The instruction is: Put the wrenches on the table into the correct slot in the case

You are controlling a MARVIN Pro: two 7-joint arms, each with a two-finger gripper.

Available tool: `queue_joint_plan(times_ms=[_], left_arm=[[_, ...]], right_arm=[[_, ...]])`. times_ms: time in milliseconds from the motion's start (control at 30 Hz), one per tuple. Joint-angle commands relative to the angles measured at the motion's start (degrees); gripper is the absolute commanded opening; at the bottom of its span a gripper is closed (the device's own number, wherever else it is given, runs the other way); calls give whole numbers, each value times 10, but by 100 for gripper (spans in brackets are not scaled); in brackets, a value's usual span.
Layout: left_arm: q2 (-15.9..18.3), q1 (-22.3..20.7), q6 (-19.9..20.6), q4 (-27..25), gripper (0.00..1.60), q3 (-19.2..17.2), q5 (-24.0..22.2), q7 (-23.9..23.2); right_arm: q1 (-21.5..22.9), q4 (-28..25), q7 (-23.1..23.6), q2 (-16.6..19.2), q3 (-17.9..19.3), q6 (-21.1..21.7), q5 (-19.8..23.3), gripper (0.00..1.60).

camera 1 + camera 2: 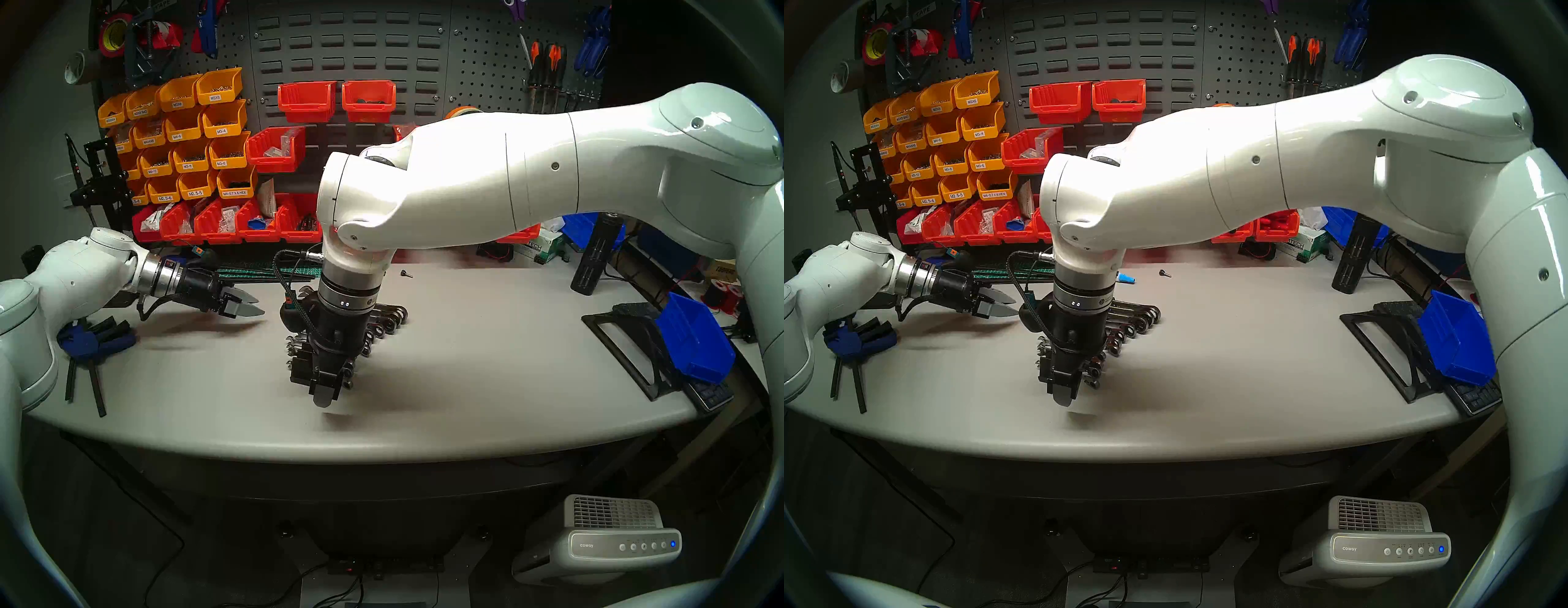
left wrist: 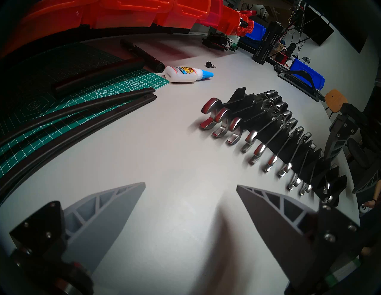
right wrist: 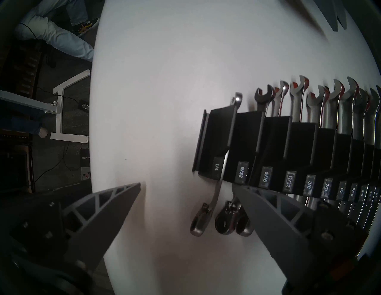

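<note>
Wrench [image 3: 221,162] sat in the near end slot of the black case [image 3: 274,142] on the grey bench [image 3: 154,82]. Right end effector [image 3: 186,186] hovered above, fingers apart, apparently having let go. Left end effector [image 2: 190,184] waited open, far left.

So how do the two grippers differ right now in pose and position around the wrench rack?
The right gripper points steeply down at the near end of the black rack; the left gripper reaches in nearly level from the side. The right gripper is close beside the 1/4 wrench; the left gripper is well clear of the rack. Both are open and hold nothing.
</note>
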Motion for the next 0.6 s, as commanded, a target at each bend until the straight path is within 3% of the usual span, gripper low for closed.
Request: queue_joint_plan(times_ms=[0,267,567], left_arm=[[-1,-16,-1,1,160,-6,-1,-1],[-1,-15,-1,1,160,-6,-1,-1],[-1,-15,-1,0,160,-6,-1,0]], right_arm=[[35,3,10,11,13,0,-7,160],[59,2,21,25,17,1,-18,160],[101,2,23,69,20,-3,-37,160]])
